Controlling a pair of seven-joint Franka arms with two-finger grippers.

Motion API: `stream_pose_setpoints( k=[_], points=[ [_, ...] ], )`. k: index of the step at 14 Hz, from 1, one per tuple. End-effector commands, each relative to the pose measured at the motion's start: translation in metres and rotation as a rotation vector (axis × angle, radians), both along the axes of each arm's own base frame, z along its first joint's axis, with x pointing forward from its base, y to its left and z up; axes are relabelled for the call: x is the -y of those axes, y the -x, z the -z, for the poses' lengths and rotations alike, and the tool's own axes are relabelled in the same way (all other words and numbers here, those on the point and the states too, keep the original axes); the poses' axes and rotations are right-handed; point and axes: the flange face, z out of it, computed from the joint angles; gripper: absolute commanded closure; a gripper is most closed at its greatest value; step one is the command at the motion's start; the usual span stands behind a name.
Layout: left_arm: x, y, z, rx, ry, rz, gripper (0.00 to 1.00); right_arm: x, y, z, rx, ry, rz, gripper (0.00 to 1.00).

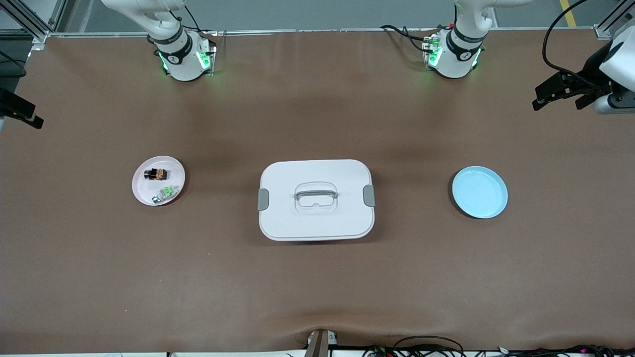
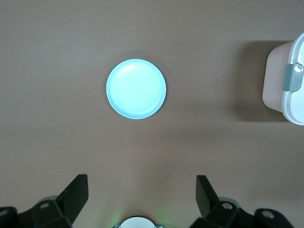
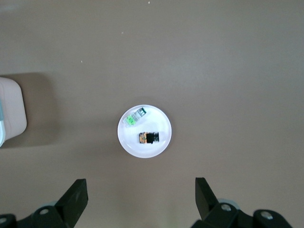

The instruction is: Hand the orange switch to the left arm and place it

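Observation:
The orange switch (image 1: pixel 156 174) lies on a round pink plate (image 1: pixel 143 184) toward the right arm's end of the table; it also shows in the right wrist view (image 3: pixel 149 137). The white box (image 1: pixel 316 218) with grey clips and handle stands mid-table between the plates. My right gripper (image 3: pixel 140 192) is open and empty, high above the table beside the pink plate (image 3: pixel 130 141). My left gripper (image 2: pixel 140 190) is open and empty, high above the table beside the blue plate (image 2: pixel 136 89). In the front view the left gripper (image 1: pixel 558 96) shows at the picture's edge.
A green-and-silver switch (image 1: pixel 166 192) lies on the pink plate, nearer the front camera than the orange switch. An empty blue plate (image 1: pixel 479 192) sits toward the left arm's end. The box edge shows in both wrist views (image 2: pixel 289 90) (image 3: pixel 12 111).

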Motion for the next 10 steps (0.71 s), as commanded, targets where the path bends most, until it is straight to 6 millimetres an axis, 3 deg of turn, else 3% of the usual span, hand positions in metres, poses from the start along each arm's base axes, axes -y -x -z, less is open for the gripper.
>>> stream_pose_setpoints(
  k=[1,5,10],
  points=[
    [0.0,-0.001,-0.007,0.005,-0.016,0.024,0.0,0.006,-0.012,0.01,-0.004,0.009,0.011,0.0],
    [0.003,-0.001,-0.012,0.016,-0.016,0.029,0.0,0.006,-0.03,0.038,-0.033,0.017,0.008,0.0],
    [-0.001,-0.002,-0.01,0.013,-0.016,0.021,0.0,0.013,-0.047,0.054,0.0,0.025,0.012,0.0]
  ],
)
